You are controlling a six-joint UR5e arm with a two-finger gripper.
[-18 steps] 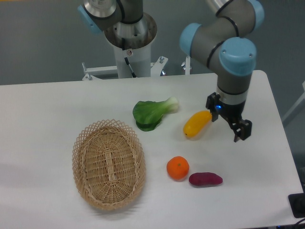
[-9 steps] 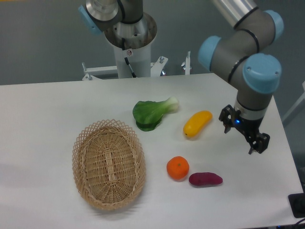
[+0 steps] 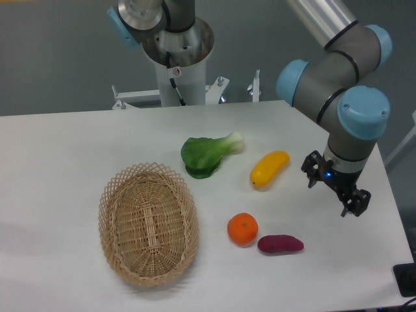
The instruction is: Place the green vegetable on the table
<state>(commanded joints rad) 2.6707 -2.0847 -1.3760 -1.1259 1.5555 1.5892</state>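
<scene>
Leafy dark green bok-choy toy [image 3: 207, 155] lies on white tabletop [image 3: 65, 149]; likely light, rigid. Grip pale stem. Black two-finger gripper [image 3: 336, 188] fingers apart, empty, well right.

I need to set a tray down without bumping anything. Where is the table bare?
The table is bare along the left, beyond the wicker basket, and at the back left behind the green vegetable. The right middle is crowded: yellow vegetable, orange, purple vegetable, gripper.
</scene>
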